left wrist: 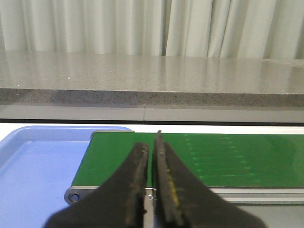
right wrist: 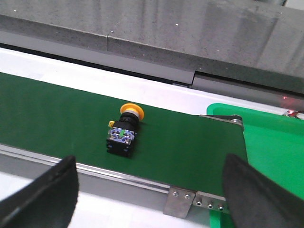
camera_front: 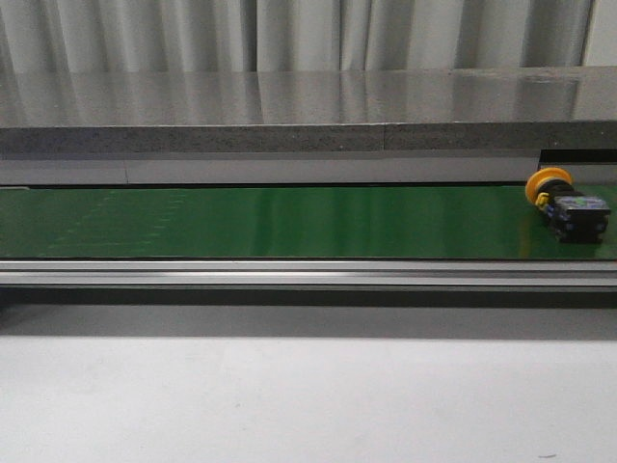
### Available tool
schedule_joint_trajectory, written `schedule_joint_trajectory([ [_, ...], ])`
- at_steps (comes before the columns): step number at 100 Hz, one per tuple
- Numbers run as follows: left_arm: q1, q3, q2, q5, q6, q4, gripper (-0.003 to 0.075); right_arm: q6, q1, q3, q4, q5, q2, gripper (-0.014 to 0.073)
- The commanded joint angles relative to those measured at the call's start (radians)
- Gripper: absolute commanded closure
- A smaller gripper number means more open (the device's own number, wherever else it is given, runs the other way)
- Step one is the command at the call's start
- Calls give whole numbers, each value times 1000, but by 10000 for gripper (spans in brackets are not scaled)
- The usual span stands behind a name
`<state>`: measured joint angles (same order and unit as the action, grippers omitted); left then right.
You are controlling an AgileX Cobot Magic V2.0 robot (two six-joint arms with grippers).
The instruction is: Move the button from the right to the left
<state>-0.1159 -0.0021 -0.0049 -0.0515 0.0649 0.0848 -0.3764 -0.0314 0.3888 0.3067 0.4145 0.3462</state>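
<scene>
The button (camera_front: 567,204) lies on its side at the far right of the green conveyor belt (camera_front: 270,222), yellow head pointing back-left, dark block body toward the right. In the right wrist view the button (right wrist: 124,131) rests on the belt just ahead of my right gripper (right wrist: 149,164), which is open wide with nothing between its fingers. My left gripper (left wrist: 152,148) is shut and empty, hovering over the left end of the belt (left wrist: 228,159). Neither gripper shows in the front view.
A blue tray (left wrist: 33,166) sits off the belt's left end and a green tray (right wrist: 275,147) off its right end. An aluminium rail (camera_front: 308,273) runs along the belt's front, a grey stone ledge (camera_front: 289,116) behind it, and a white tabletop (camera_front: 289,395) in front.
</scene>
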Motion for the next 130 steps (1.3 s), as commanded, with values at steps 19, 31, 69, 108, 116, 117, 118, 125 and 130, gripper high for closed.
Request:
schedule_joint_trajectory([
  [19, 1, 41, -35, 82, 9, -8, 715, -4, 0, 19, 14, -21, -68, 223],
  [31, 1, 41, -35, 82, 9, -8, 715, -4, 0, 19, 14, -17, -68, 362],
  [69, 1, 41, -35, 82, 9, -8, 715, -4, 0, 19, 14, -13, -68, 662],
  [108, 1, 41, -35, 82, 9, -8, 715, -4, 0, 19, 14, -13, -68, 662],
  [116, 1, 41, -35, 82, 9, -8, 715, -4, 0, 19, 14, -13, -68, 662],
  [117, 1, 41, -35, 82, 9, -8, 715, -4, 0, 19, 14, -13, -68, 662],
  [118, 1, 41, -35, 82, 9, -8, 715, -4, 0, 19, 14, -13, -68, 662],
  [125, 1, 41, -35, 82, 9, -8, 715, -4, 0, 19, 14, -13, -68, 662],
  [130, 1, 41, -35, 82, 9, -8, 715, -4, 0, 19, 14, -13, -68, 662],
])
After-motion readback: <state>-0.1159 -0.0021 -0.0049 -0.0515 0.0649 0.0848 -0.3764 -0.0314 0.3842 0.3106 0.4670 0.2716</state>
